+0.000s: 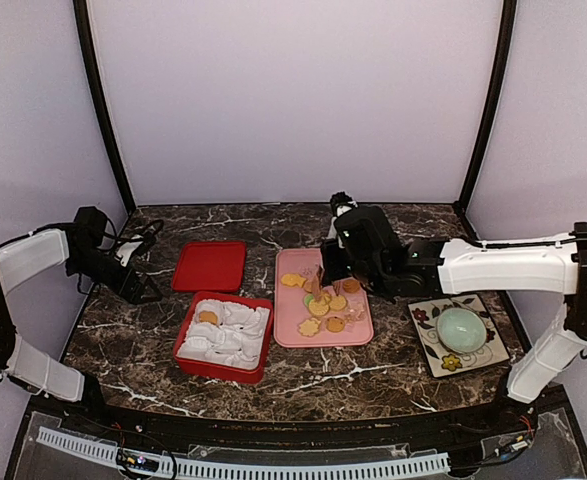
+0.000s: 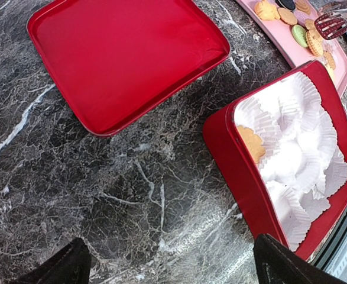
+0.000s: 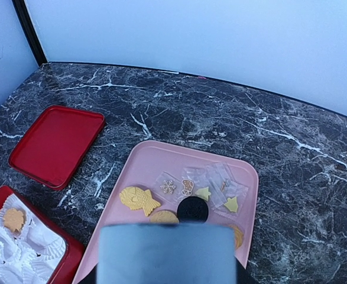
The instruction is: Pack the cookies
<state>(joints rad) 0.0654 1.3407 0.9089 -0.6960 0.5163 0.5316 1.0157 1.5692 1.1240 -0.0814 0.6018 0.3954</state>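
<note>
Cookies (image 1: pixel 319 308) on pink tray (image 1: pixel 293 262), tbl (image 1: pixel 393 372) ctr

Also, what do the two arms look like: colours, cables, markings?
Both match: left arm and right arm have rounded white link shells, black joints and black wrist housings. A thin black cable loops loose at the left wrist. Jaws are black, wedge-tipped in the left wrist view. No markings or sleeves visible.

Bright, even, diffuse light from above; walls tinted lilac. Shadows faint, soft-edged beside red box (image 1: pixel 216 367). Left wrist view: pale sheen on marble table (image 2: pixel 132 195), mild gloss on red lid (image 2: pixel 126 56). Right wrist view: grey shape (image 3: pixel 164 254) at bottom edge blurred (cookies (image 3: pixel 139 200) beyond it sharp).
</note>
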